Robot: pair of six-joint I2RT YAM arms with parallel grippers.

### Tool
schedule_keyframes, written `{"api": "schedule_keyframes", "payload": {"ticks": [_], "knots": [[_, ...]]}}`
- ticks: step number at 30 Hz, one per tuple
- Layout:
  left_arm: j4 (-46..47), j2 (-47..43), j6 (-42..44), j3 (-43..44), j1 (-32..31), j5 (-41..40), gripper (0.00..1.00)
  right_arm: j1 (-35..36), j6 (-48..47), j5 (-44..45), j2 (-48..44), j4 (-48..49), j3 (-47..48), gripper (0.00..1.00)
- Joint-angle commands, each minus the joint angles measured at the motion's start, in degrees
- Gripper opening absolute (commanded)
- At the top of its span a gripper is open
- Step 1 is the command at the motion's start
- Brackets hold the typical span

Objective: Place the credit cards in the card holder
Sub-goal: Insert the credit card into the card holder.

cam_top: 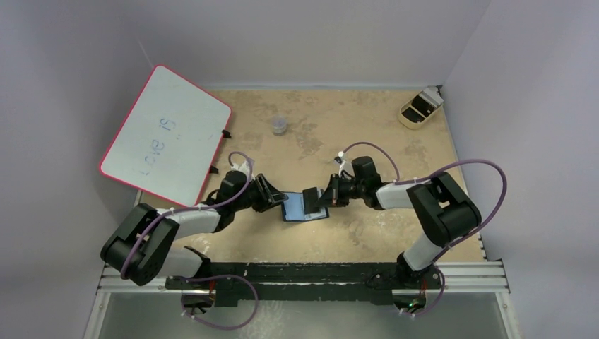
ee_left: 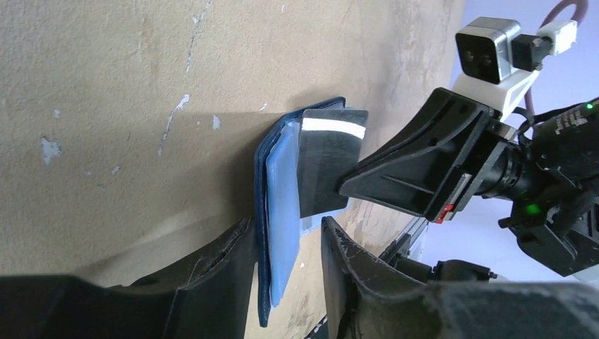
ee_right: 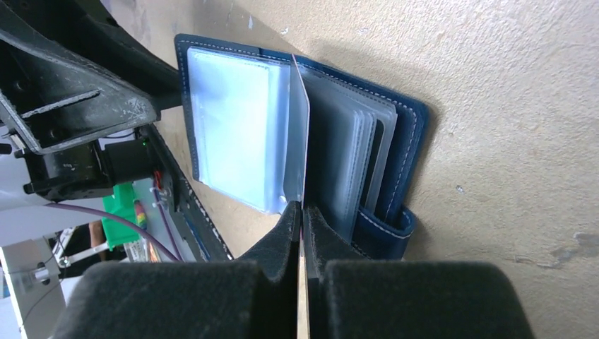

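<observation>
Now the small navy-blue folding card holder [cam_top: 305, 209] lies open on the tan table [cam_top: 367, 141], towards the middle of its near edge, between the two arms. The right gripper [ee_right: 301, 212] is pinched tight on a thin flat credit card [ee_left: 326, 166], dark-faced with a white stripe, standing on edge among the clear plastic pockets. The left gripper [ee_left: 286, 233] has its fingers apart, straddling the holder's end without visibly squeezing it. To do this well, I would steady the holder, line the card's leading edge up with one pocket mouth, slide it in slowly, and release only once it seats.
</observation>
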Motion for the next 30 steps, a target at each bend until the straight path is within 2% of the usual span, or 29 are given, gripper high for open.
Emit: {"api": "schedule_keyframes", "payload": {"ticks": [1, 4, 6, 8, 11, 19, 26, 30], "knots": [[4.68, 1.02, -0.05, -0.44, 0.32, 1.19, 0.35, 0.49, 1.1, -0.99, 1.49, 3.42, -0.96, 0.0], [4.82, 2.81, 0.06, -0.44, 0.33, 0.91, 0.25, 0.54, 3.47, -1.49, 2.0, 5.69, -1.92, 0.0], [4.97, 3.61, -0.01, -0.46, 0.34, 0.91, 0.13, 0.57, 4.0, -1.99, 2.41, 6.09, -2.02, 0.0], [4.8, 4.09, 0.03, -0.59, 0.35, 0.5, 0.06, 0.56, 4.22, -1.98, 2.65, 6.1, -2.2, 0.0], [3.97, 4.11, 0.44, -0.6, 0.33, -0.19, 0.0, 0.64, 3.77, -3.09, 3.2, 6.07, -2.0, 0.0], [-2.73, 1.58, 4.94, -0.88, 0.34, -7.23, 0.0, 1.34, 6.07, -6.51, 3.03, 8.67, -2.65, 0.0], [-2.4, 1.46, 5.55, -1.67, 0.27, -9.11, 0.0, 2.46, 8.38, -7.6, 4.33, 10.76, -3.05, 0.0], [-1.66, 1.43, 5.27, -2.19, 0.34, -9.65, 0.04, 3.1, 8.6, -7.56, 5.67, 10.75, -1.99, 0.0]]}}
